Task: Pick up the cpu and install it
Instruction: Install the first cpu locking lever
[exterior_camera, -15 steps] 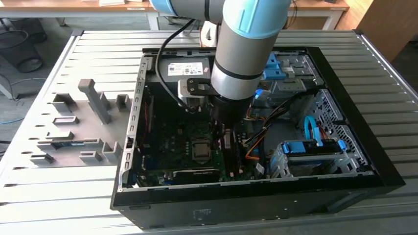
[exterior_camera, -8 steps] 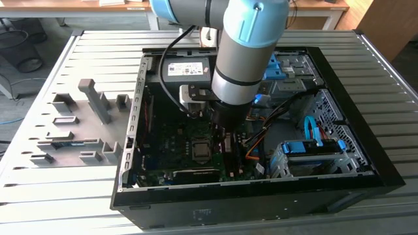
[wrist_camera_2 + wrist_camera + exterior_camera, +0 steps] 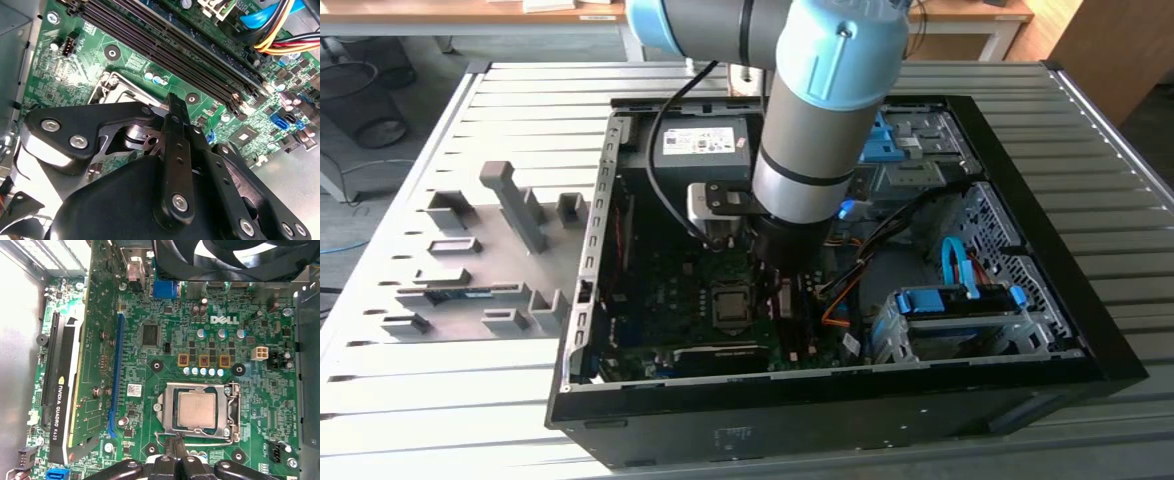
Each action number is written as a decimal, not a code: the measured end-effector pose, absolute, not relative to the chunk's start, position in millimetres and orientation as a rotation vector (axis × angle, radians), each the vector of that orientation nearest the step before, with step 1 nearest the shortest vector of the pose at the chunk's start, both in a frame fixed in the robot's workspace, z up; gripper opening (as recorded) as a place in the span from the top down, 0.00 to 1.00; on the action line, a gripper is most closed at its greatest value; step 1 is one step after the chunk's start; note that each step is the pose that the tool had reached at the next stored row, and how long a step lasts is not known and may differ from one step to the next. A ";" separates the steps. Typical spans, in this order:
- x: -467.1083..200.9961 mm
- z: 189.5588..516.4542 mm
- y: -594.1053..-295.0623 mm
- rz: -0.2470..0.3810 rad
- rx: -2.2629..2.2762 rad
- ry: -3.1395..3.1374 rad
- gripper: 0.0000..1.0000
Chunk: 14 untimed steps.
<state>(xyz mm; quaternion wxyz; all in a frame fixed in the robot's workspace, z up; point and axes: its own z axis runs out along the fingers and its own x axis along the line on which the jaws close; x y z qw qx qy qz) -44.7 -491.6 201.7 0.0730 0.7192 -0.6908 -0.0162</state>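
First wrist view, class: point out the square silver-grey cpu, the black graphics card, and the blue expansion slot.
square silver-grey cpu [image 3: 196,409]: first wrist view, middle of its metal top.
black graphics card [image 3: 59,405]: first wrist view, its long black edge.
blue expansion slot [image 3: 116,375]: first wrist view, mid-length of the strip.

open computer case [image 3: 1014,330] lying flat on the slatted counter [image 3: 520,100], filling centre and right of the exterior view. tray of fixtures [image 3: 480,260] at that view's left, beside the case. arm [image 3: 821,110] reaching down into the case middle, above the motherboard [image 3: 667,290]. in the first wrist view: cpu [image 3: 197,409] seated in the socket [image 3: 200,411] at lower centre, gripper [image 3: 176,450] just beside the socket's edge, graphics card [image 3: 75,390] at left, fan [image 3: 235,260] at top.
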 end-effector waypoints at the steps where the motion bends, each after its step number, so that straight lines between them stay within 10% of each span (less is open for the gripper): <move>1: -44.7 200.6 -492.4 -0.048 2.161 -2.074 0.90; 14: -44.7 193.5 -497.6 -0.045 2.166 -2.066 0.90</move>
